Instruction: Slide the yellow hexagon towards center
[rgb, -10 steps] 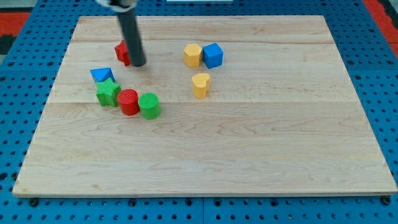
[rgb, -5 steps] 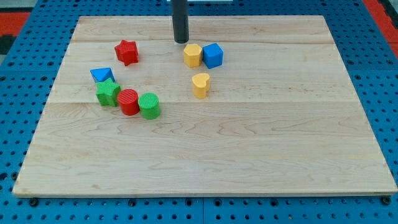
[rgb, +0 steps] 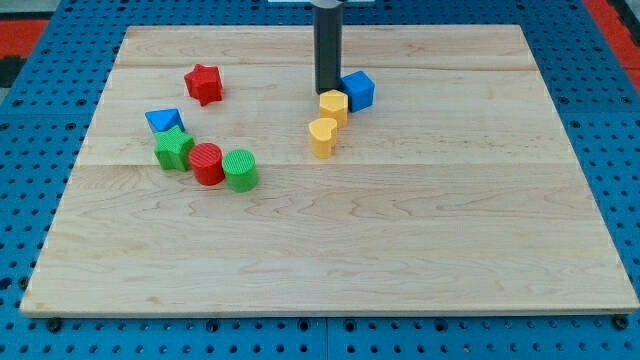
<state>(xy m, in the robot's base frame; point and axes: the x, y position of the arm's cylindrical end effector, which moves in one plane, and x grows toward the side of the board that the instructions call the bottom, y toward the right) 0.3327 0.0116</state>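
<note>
One rod, no jaws: my tip (rgb: 328, 93) carries nothing and has nothing to open or close, and it rests on the wooden board (rgb: 480, 240) at the upper edge of the yellow hexagon (rgb: 333, 106), touching it or very nearly so. The hexagon lies just below the tip, towards the view's bottom, above the board's middle and slightly right of it. The centre lies further down the view, so tip, hexagon and centre stand roughly in one line (a push straight down the view would, in my judgement, carry the block the right way). Directly below the hexagon, touching or just beside it, sits the yellow heart-shaped block (rgb: 322, 137), which stands in that path and may be driven along with it. The blue cube (rgb: 358, 89) is just beside the hexagon at its upper right; whether they touch cannot be told
</note>
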